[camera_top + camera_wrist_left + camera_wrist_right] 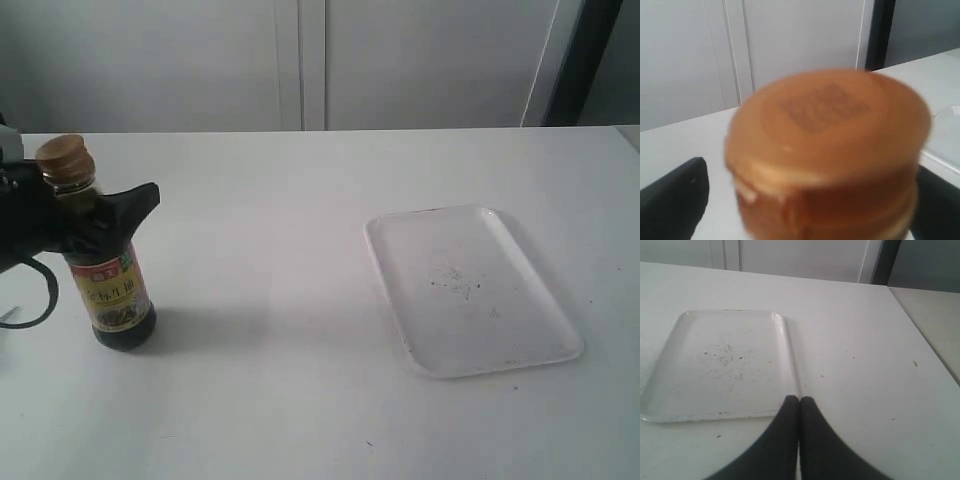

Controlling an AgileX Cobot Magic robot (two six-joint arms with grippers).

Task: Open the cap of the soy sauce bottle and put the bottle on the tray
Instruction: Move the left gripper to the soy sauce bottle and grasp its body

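standing upright on the white table (300,400) at the far left of the exterior view: the soy sauce bottle (112,290), dark liquid filling it, red-yellow-green label facing the camera. sitting shut on its neck: the cap (66,160), golden-brown, filling most of the left wrist view (827,150) and blurred there from closeness. reaching in from the left edge and wrapping around the bottle's shoulder just under the cap: the left gripper (95,215), black fingers (672,200) showing on either side of the cap in the left wrist view, still wide open around the glass as far as can be judged from the exterior view. lying flat on the table, well apart from the bottle toward the right: the tray (520,345), white, rounded corners, a few dark specks near its middle, nothing resting on it. hovering near one short edge of the tray (785,335) in the right wrist view: the right gripper (799,402), its two dark fingers pressed together tip to tip, holding nothing, not appearing in the exterior view. running behind the table: a pale wall with cabinet panels (300,60).
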